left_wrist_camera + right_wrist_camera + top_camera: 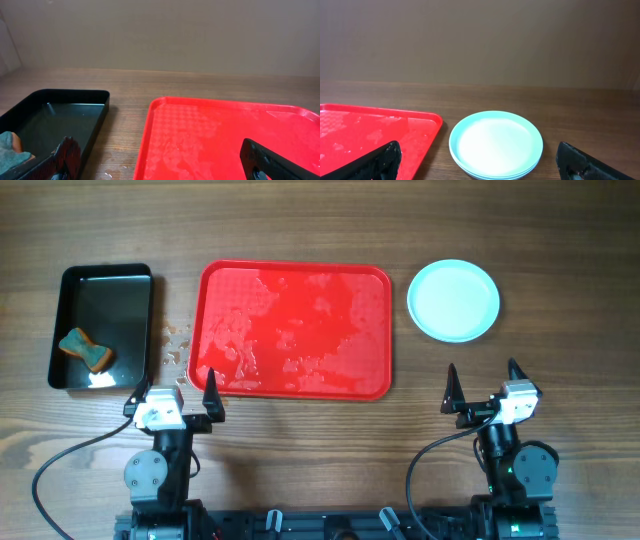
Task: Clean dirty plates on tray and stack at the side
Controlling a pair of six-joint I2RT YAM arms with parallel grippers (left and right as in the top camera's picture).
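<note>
Here's the wooden counter [320,220] from above, and the red tray [300,280] sits in the middle with nothing on it. Its surface is wet all over, streaked and blotched with water. The plates [453,300] are off the tray and piled in one stack on the counter, just beyond its right edge and apart from it. The top plate is pale mint with a whitish centre and looks clean. In the right wrist view, layered rims show at the stack's near edge.

On the far left is the black tray [60,330], with water lying in the bottom. A teal and orange-brown sponge [85,350] rests in its near-left corner. A scatter of droplets [178,340] marks the counter between the black tray and the red one.

Both arms sit low on the near side. The left gripper [175,388] has its jaws spread wide with nothing between them, at the red tray's near-left corner. One finger [65,157] is toward the black tray, and the other [265,160] is over the red tray's near edge. The right gripper [483,375] is just as wide and holds nothing, on the near side of the plates and well apart from them, pointing at the stack.
</note>
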